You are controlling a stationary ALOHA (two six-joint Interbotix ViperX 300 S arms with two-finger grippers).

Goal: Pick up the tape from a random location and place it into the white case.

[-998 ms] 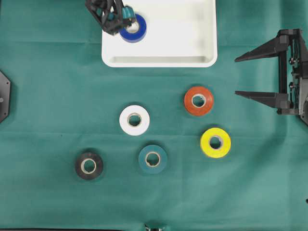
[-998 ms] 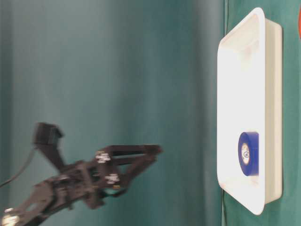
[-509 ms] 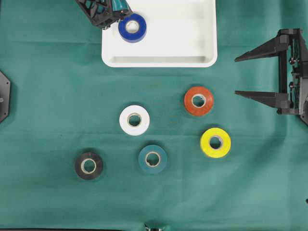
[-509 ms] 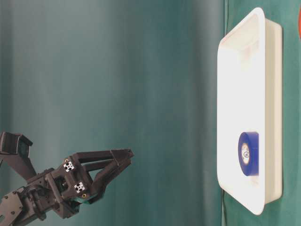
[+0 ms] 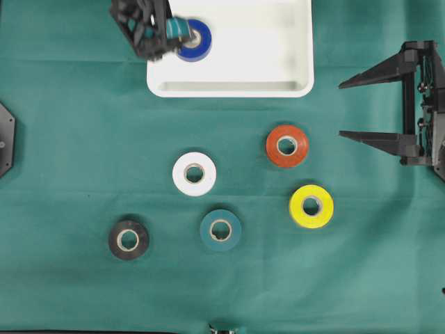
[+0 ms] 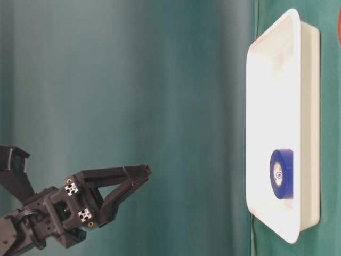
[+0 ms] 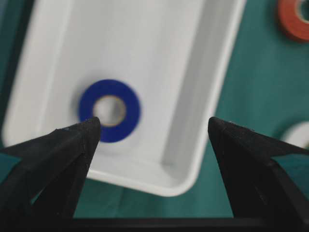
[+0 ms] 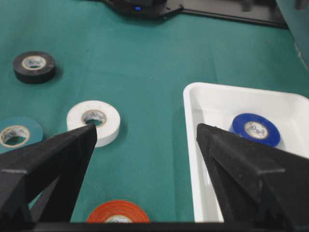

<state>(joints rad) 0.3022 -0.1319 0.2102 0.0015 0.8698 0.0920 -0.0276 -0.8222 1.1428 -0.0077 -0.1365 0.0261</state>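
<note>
While the blue tape (image 7: 110, 110) lies in the white case (image 7: 212, 96), the left hand (image 7: 152, 133) hangs open above it.

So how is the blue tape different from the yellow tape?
The blue tape lies inside the white case; the yellow tape lies out on the green cloth. The blue tape is dark, the yellow tape bright. The left gripper hangs open above the blue tape and partly covers it in the overhead view; nothing covers the yellow tape. Both are round rolls lying flat, hole up, and neither is held.
</note>
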